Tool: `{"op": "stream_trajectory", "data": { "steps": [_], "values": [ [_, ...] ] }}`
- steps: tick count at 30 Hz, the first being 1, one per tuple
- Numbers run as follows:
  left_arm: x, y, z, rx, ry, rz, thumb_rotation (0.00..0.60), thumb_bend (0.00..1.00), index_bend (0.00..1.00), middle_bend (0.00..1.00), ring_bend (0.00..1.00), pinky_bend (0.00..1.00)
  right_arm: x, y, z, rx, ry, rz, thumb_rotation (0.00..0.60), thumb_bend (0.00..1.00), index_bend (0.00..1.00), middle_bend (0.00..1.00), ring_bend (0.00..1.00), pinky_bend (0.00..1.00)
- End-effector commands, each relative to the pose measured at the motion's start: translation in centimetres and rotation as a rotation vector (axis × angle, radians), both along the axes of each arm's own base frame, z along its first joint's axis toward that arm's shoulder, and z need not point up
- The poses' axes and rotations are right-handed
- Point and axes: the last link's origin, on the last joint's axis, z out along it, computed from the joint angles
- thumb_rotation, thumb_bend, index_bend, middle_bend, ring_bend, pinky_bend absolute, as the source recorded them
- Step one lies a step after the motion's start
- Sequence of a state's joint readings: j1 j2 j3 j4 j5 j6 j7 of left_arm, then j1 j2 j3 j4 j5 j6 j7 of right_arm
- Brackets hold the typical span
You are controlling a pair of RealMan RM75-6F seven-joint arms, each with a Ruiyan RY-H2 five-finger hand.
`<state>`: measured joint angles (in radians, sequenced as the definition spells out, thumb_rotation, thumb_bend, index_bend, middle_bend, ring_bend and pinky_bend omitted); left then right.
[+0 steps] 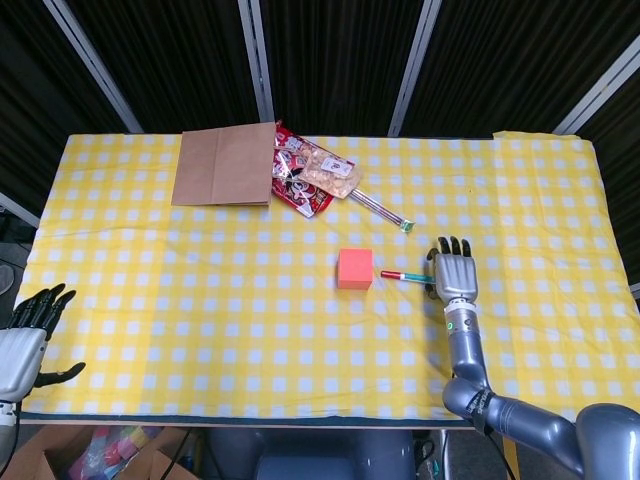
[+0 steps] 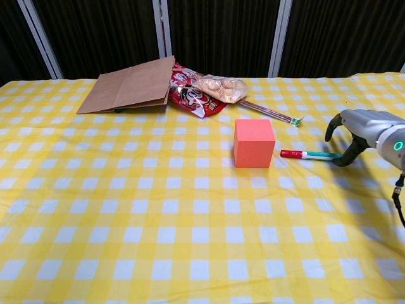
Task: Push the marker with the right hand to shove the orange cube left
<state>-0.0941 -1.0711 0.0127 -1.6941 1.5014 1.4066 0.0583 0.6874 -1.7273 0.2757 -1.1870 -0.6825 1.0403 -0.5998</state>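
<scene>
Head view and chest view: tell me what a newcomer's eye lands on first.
The orange cube stands out mid-table on the yellow checked cloth. Just right of it lies the marker, red tip towards the cube, with the right robot hand at its far end. Farther back, a brown paper bag lies beside a red snack packet.

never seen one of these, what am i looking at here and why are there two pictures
It is a two-armed robot at a table, filmed by its own two cameras: the head view looks down from above, the chest view looks across from lower down. Each arm ends in a robot hand. The right robot hand has a fingertip at the end of a marker that lies beside an orange cube; it holds nothing. The left robot hand hangs off the near left edge, fingers apart. On the yellow checked cloth also lie a brown paper bag, snack packets and a thin wrapped stick.
</scene>
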Motion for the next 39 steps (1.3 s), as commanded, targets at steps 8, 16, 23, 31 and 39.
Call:
{"op": "stream_trajectory", "data": {
  "steps": [8,16,23,31,39],
  "values": [
    [0.0,0.0,0.0,-0.001,-0.003,0.001,0.6,0.0,0.0,0.0,0.0,0.08,-0.4,0.0,-0.7,0.008,0.004,0.013,0.6,0.4,0.6,0.22,0.0,0.0],
    [0.0,0.0,0.0,-0.001,-0.007,0.003,0.6,0.0,0.0,0.0,0.0,0.08,0.0,0.0,-0.2,-0.009,-0.014,0.042,0.6,0.5,0.67,0.24,0.0,0.0],
    [0.0,0.0,0.0,-0.001,-0.01,0.004,0.6,0.0,0.0,0.0,0.0,0.08,0.8,-0.6,2.7,-0.066,-0.017,0.074,0.6,0.55,0.67,0.24,0.0,0.0],
    [0.1,-0.1,0.0,-0.001,-0.012,0.004,0.6,0.0,0.0,0.0,0.0,0.08,1.8,-0.9,6.7,-0.122,-0.006,0.107,0.6,0.55,0.67,0.24,0.0,0.0],
    [0.3,-0.2,-0.1,-0.003,-0.019,0.002,0.6,0.0,0.0,0.0,0.0,0.08,1.4,-0.2,7.6,-0.101,0.077,0.157,0.6,0.55,0.67,0.24,0.0,0.0]
  ]
}}
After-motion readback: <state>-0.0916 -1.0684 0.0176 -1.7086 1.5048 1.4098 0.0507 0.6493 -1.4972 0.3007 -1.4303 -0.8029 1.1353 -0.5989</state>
